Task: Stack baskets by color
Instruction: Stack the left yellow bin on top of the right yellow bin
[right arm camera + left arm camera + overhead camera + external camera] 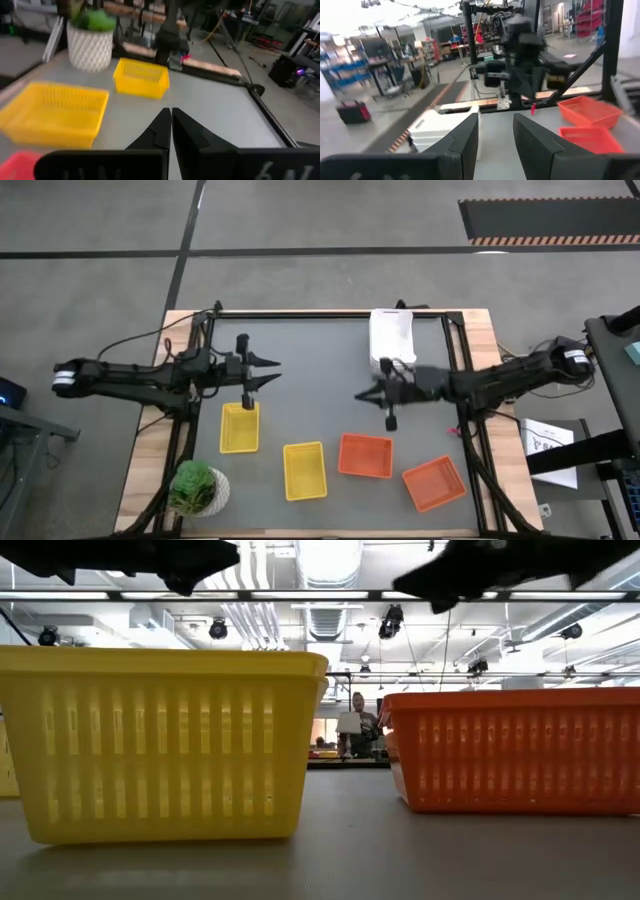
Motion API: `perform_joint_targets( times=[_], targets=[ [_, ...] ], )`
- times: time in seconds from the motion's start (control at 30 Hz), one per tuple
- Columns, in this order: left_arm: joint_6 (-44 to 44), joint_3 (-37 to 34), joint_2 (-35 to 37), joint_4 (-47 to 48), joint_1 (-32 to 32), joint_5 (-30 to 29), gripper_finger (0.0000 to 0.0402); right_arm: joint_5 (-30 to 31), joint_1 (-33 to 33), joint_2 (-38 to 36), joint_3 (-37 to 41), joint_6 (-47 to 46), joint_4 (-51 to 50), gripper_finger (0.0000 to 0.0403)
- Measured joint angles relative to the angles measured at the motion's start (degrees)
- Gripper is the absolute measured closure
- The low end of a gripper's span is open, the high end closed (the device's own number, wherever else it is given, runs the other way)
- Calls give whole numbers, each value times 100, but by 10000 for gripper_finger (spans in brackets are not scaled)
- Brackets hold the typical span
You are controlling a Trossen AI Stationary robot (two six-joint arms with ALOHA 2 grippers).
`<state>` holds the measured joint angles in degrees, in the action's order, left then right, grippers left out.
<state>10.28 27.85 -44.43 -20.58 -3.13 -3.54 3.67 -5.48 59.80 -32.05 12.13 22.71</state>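
Note:
A stack of white baskets (pixel 392 337) stands on its base at the table's far edge, right of centre. Two yellow baskets (pixel 240 427) (pixel 304 470) and two orange baskets (pixel 365 455) (pixel 434 483) sit apart, each on its bottom, along the near half. My left gripper (pixel 277 372) hangs open and level above the mat, beyond the left yellow basket, with nothing between its fingers (pixel 465 135). My right gripper (pixel 358 395) hangs level, shut and empty, near the white stack and beyond the orange baskets; its wrist view shows the shut fingertips (pixel 171 111) pointing toward the yellow baskets (pixel 55 112).
A green potted plant (pixel 197 487) stands at the near left corner. Black frame rails (pixel 330 314) run along the table's far edge and sides. The grey mat between the two grippers (pixel 315 390) lies bare. The low view shows one yellow basket (pixel 160 740) and one orange basket (pixel 510 750) close up.

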Motion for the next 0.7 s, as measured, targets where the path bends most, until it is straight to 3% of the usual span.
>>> perform_joint_targets(
  times=[0.13,0.27,0.7],
  targets=[
    [-620,14,-217,-20,71,14,295,695,-575,-2,221,96,-2,394],
    [-1128,-16,-552,-9,221,21,295,683,-687,-8,341,91,21,394],
    [-1247,69,-1717,-719,434,43,295,683,-547,-8,424,608,32,394]
  ],
)
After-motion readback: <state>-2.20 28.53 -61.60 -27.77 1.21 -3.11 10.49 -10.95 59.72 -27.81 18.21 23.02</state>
